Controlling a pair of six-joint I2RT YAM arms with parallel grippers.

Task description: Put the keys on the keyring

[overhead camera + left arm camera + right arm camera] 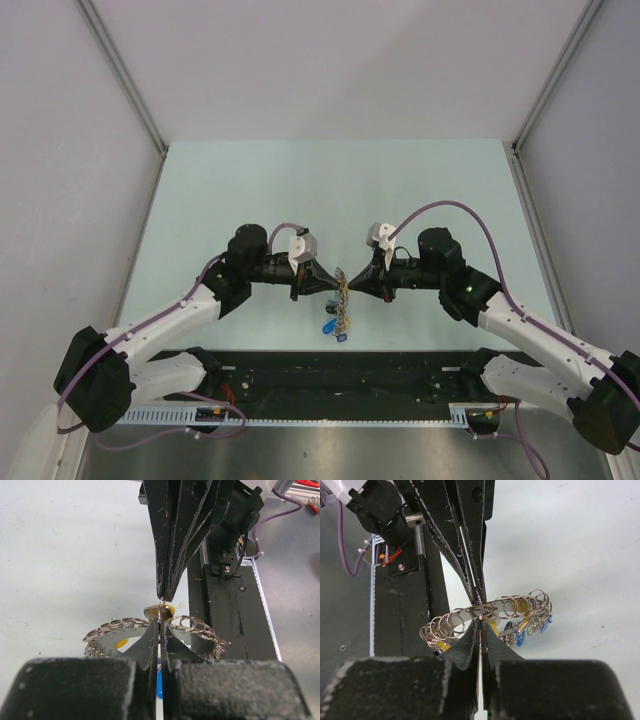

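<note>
Tension was my worry: left gripper [159, 626] and right gripper [480, 623] were both pinched shut on the keyring [497, 608] between them, so I judged only slow, matched motions safe.

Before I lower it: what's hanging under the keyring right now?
Blue-headed keys and yellow-headed keys dangle under the keyring. The left pincer and right pincer, both shut, meet near its top edge and leave the keys hanging below in view.

Pale mint tabletop [250, 190]; plain grey-white walls [330, 60]; aluminium corner posts [125, 75]; even diffuse light.
</note>
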